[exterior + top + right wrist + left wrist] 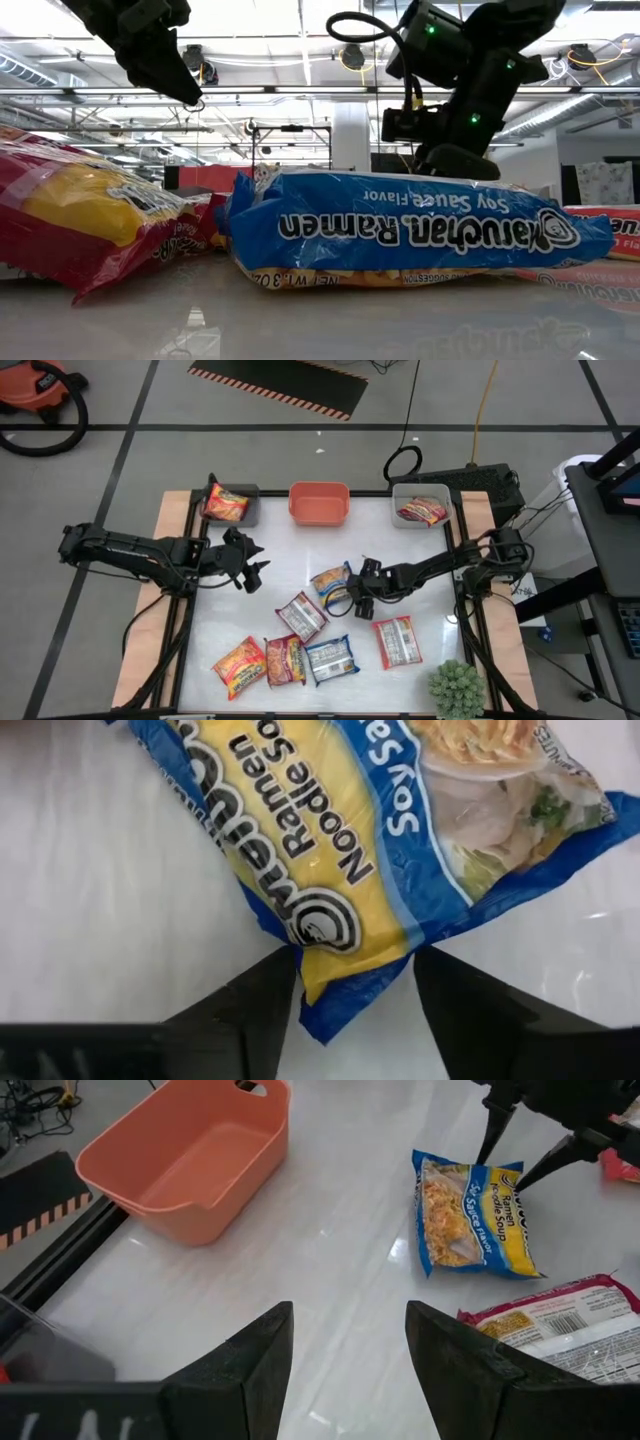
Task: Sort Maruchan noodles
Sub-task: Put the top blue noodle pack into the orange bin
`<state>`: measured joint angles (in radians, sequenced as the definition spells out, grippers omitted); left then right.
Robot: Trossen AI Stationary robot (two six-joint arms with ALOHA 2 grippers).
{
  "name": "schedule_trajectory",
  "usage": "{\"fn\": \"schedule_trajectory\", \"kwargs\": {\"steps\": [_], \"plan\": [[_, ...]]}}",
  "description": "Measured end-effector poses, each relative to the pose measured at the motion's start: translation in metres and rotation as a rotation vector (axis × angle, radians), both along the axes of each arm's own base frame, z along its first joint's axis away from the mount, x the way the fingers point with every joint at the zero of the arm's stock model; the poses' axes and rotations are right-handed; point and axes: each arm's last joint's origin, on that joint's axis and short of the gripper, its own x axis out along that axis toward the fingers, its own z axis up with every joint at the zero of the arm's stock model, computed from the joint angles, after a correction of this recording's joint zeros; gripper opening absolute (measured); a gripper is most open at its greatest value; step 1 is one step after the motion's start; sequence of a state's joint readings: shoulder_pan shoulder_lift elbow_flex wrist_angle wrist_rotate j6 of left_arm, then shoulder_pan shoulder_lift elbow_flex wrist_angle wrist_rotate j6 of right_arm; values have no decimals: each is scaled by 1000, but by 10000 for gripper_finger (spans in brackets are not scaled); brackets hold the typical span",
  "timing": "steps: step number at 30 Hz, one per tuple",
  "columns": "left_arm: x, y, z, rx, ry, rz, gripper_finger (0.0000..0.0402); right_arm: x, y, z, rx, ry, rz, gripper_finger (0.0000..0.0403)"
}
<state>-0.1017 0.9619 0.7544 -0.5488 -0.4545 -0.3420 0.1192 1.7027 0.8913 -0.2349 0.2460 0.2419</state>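
Where right pincer (pixel 352 597) straddles: blue packet (pixel 331 580) diagonal.

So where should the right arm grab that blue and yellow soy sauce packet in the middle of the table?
Probably at the crimped end edge nearest the right end effector. The blue and yellow packet lies flat on the table, so its thin seam is easiest to pinch. Come from above on the right arm's side; the open fingers already straddle that corner, clear of the red and white packet.
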Motion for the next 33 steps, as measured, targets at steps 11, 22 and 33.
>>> {"fn": "schedule_trajectory", "kwargs": {"steps": [11, 22, 33], "plan": [[1, 0, 1, -2, -17, 0, 200, 6, -5, 2, 17, -48, 37, 44], [6, -1, 7, -5, -92, -4, 200, 4, -9, 35, -104, -191, -12, 2], [15, -2, 1, -14, -86, 3, 200, -1, -6, 58, -190, -287, -52, 0]]}}
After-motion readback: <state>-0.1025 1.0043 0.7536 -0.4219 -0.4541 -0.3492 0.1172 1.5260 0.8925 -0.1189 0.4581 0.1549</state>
